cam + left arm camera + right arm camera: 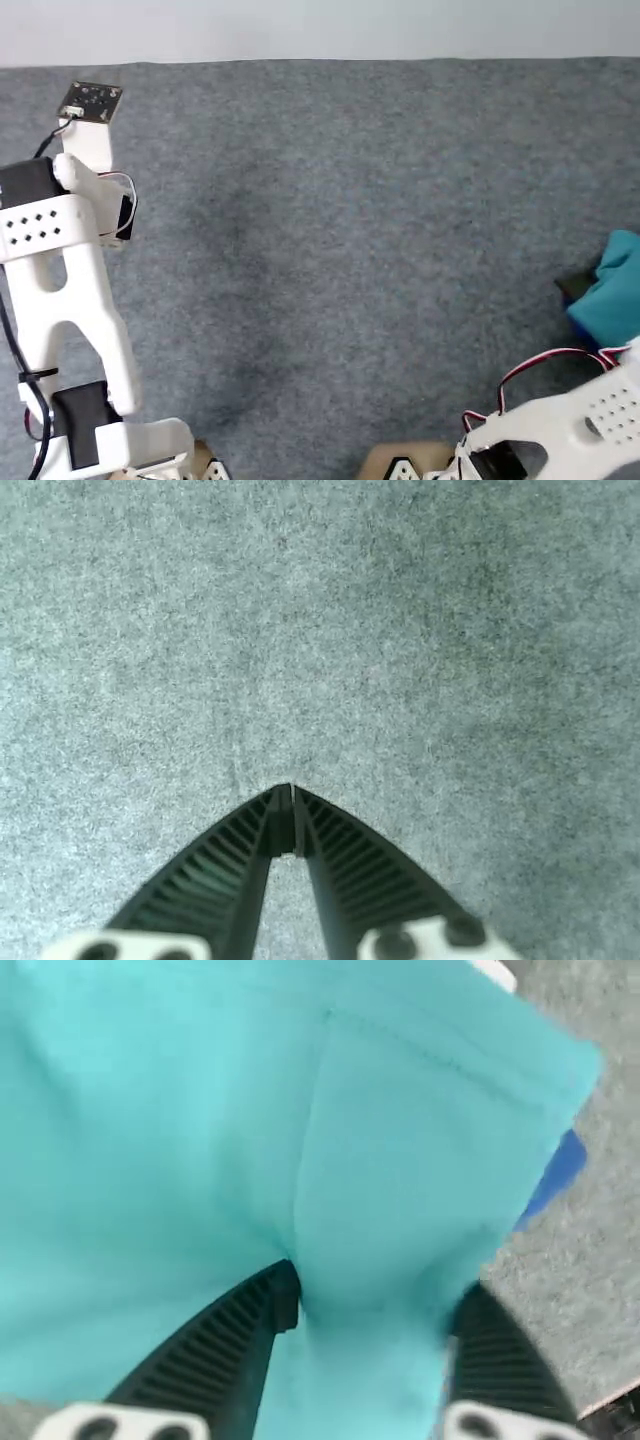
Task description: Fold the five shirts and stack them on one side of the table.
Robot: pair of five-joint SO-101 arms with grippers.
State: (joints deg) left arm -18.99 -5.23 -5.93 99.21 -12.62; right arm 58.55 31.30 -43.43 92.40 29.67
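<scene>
Your right claw (378,1295) was spread wide, jaws straddling a ridge of the teal shirt (200,1140), not pinching it as far as I could tell. That shirt looked soft, light and floppy, so I'd grab a hem or corner, not the middle. It lay at the table's (400,630) right side on some blue cloth (555,1175). Your left claw (292,795) hung fully closed and empty over bare table.

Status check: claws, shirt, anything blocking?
Left claw shut, over the grey table. Right claw open, astride a fold of the teal shirt. Blue cloth shows past its edge. No obstruction seen.
</scene>
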